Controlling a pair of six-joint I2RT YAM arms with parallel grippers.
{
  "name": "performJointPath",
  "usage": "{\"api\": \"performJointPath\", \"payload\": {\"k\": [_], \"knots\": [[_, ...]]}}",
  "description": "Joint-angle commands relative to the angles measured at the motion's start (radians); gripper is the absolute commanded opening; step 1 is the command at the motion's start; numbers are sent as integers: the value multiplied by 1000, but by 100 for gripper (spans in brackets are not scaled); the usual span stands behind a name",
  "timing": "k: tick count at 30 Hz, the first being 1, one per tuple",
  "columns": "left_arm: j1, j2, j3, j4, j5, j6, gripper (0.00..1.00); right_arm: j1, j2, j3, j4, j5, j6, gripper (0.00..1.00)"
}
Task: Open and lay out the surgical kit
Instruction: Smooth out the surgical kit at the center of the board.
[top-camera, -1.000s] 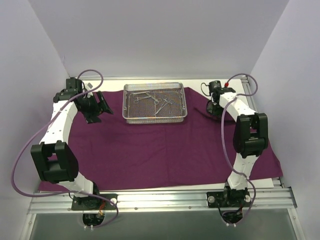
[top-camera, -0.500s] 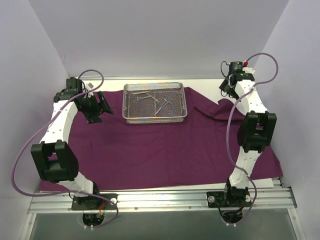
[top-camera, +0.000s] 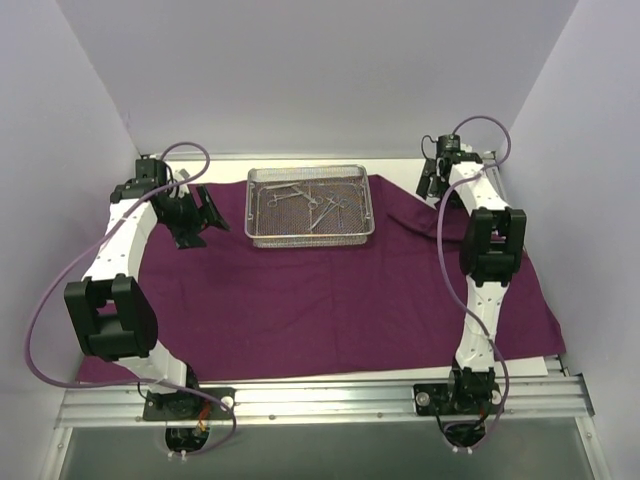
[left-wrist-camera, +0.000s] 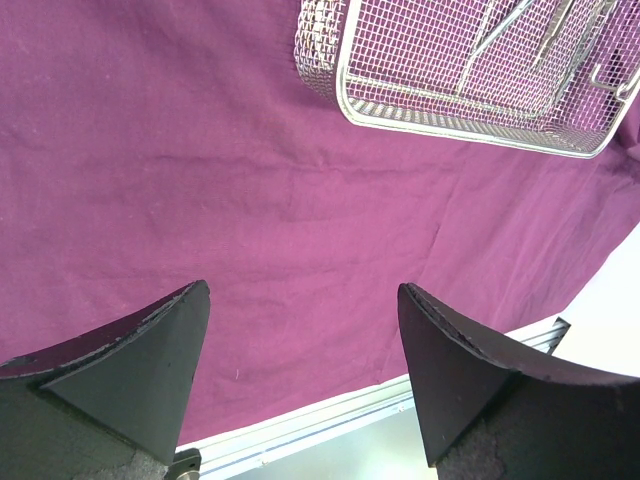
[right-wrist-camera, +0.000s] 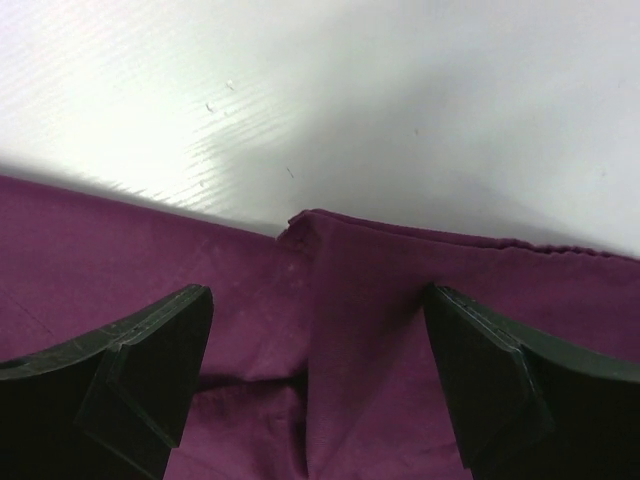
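Dark purple cloth (top-camera: 330, 300): spread wide over the white table (top-camera: 400, 165), soft, with faint creases. Covers most of it, from the near rail to the far side.

On the far middle part of the cloth, a silver wire tray (top-camera: 310, 240). Box shape, low walls, mesh of tiny squares, a smooth rim on top. Inside, thin shiny steel scissors and clamps (top-camera: 308, 198), lying mixed up, too small to count.

Right gripper (top-camera: 432, 180): a second ago low down on the far right part of the cloth and nearly pinched shut. Now up higher and further back, just above the cloth's far right edge. Jaws wide apart, nothing between them. Black fingers (right-wrist-camera: 140, 370) with rough, worn tips, as seen from the right wrist. Below them, the cloth edge with one small fold, right where the purple meets the smooth white table.

Far right part of the cloth: bunched dark under the gripper a second ago, lying looser and flatter now.

Left gripper (top-camera: 195, 215): same place as before, hanging over the far left part of the cloth, beside the tray but apart from it. Jaws wide apart too, holding nothing, only flat purple cloth under them.

Tray and tools: no change since a second ago.

Further out, white arms with black joints, thin purple cables (top-camera: 40, 320) looping off them, a grey metal rail (top-camera: 320, 395) along the near edge, and plain pale walls (top-camera: 320, 70) all around.
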Motion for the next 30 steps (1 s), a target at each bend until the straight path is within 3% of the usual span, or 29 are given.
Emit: {"api": "performJointPath", "payload": {"k": [1,8,14,18,20,21,24,30], "knots": [[-1,3,28,10,16,20,85,-3,15,41,4,-11,-51,90],[-1,14,28,13,20,15,85,-4,74,107,-88,81,-28,79],[-1,20,38,12,22,10,85,1,94,113,-168,153,14,54],[-1,29,43,16,22,7,85,-1,75,112,-182,227,40,25],[-1,31,48,13,24,3,85,-9,62,115,-168,233,49,19],[-1,31,48,15,25,1,85,-10,51,123,-168,238,54,10],[-1,26,52,16,24,-3,85,-15,23,147,-145,277,66,2],[-3,28,58,13,25,-10,85,-84,8,216,-21,322,92,3]]}}
